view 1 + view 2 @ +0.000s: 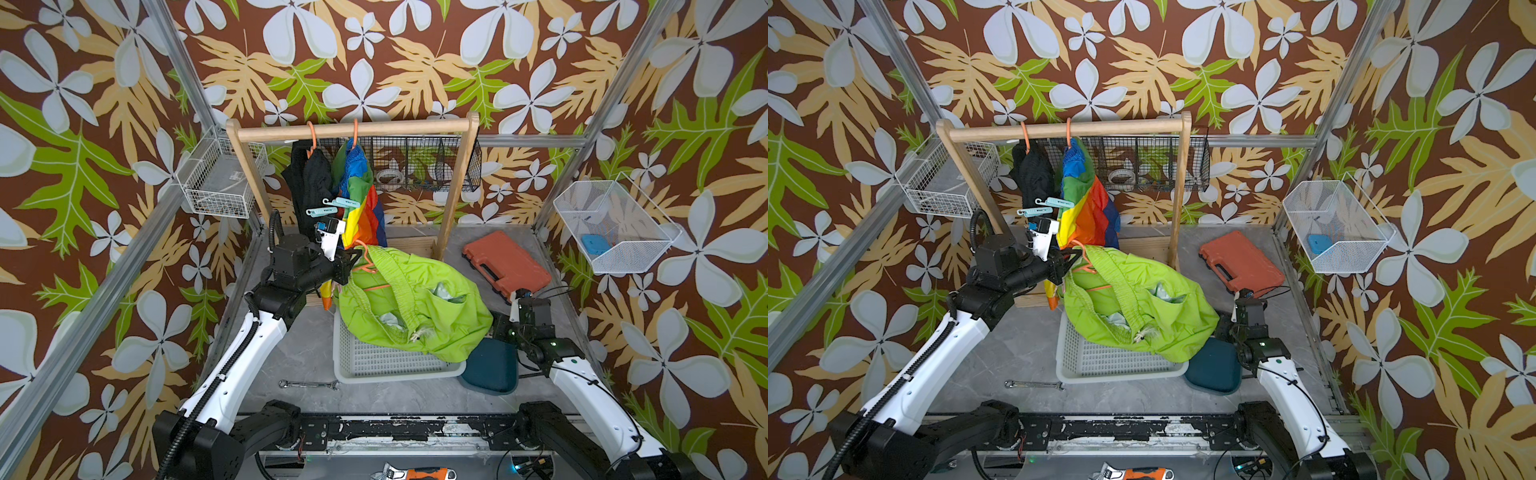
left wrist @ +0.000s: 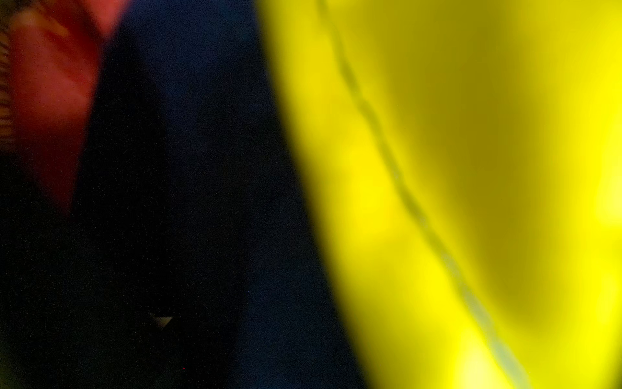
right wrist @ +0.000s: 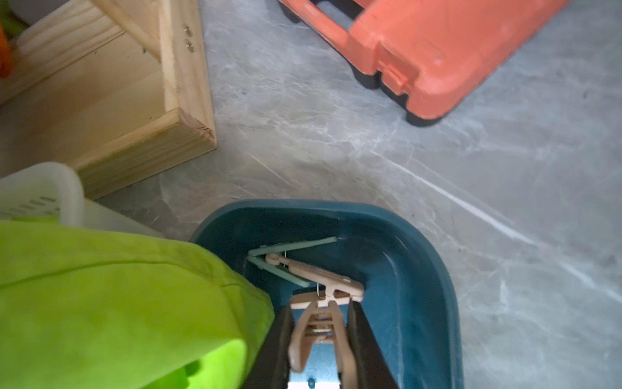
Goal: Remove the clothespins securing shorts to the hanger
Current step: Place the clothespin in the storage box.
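**Drop-off at the dish: a beige pin between the right fingers**

The right gripper (image 3: 319, 308) hangs over the teal dish (image 3: 420, 269). A beige clothespin (image 3: 318, 336) stands between its fingers (image 3: 274, 343). The fingers are about a pin's width apart, and whether they pinch it or have let go cannot be told. Just ahead of the fingertips, on the dish floor, a second beige pin (image 3: 316, 272) lies across a mint pin (image 3: 286, 251). The step in hand reads as depositing a removed pin. The next move likely calls for the jaws to spread fully so the pin falls in, then a lift clear of the dish rim.

Close beside this gripper, toward the left arm, the lime green shorts (image 1: 415, 307) are heaped over the white basket (image 1: 374, 361), one fold overlapping the dish edge. Pale patches in the folds may be pins, but they are too small to tell.

Farther across, the left gripper (image 1: 351, 259) is closed at the neck of the orange hanger (image 1: 365, 253) that carries these shorts. It appears to hold the hanger off the rail. Its wrist view shows only blurred fabric.

Farthest from both grippers, the black shorts (image 1: 307, 183) and the colour-blocked shorts (image 1: 357, 195) hang from the wooden rail (image 1: 353, 126). Two mint clothespins (image 1: 322, 211) jut from the black pair, just above the left gripper. They look like the next pins to fetch.
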